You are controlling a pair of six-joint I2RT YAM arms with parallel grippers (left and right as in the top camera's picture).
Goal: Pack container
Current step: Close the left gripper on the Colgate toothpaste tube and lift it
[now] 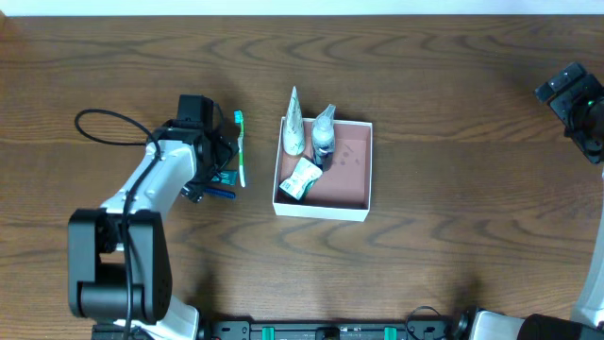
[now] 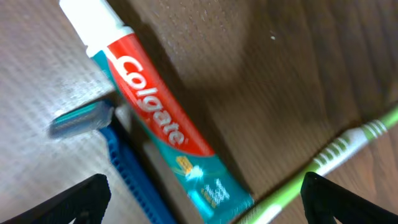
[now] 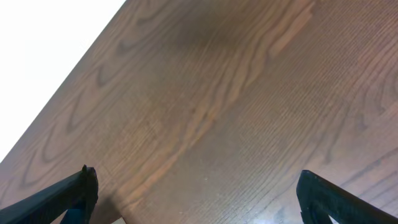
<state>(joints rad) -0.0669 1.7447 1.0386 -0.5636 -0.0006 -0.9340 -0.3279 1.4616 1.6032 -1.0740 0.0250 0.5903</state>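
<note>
The container is a square white-walled box with a reddish-brown floor at the table's middle. It holds a white tube, a small dark-capped bottle and a green-and-white packet. My left gripper is open, low over a Colgate toothpaste tube, a blue razor and a green toothbrush, which also shows in the left wrist view, all left of the container. My right gripper is open and empty over bare table at the far right.
The wooden table stretches around the box. The right arm sits at the far right edge. The left arm's base and cable are at the lower left.
</note>
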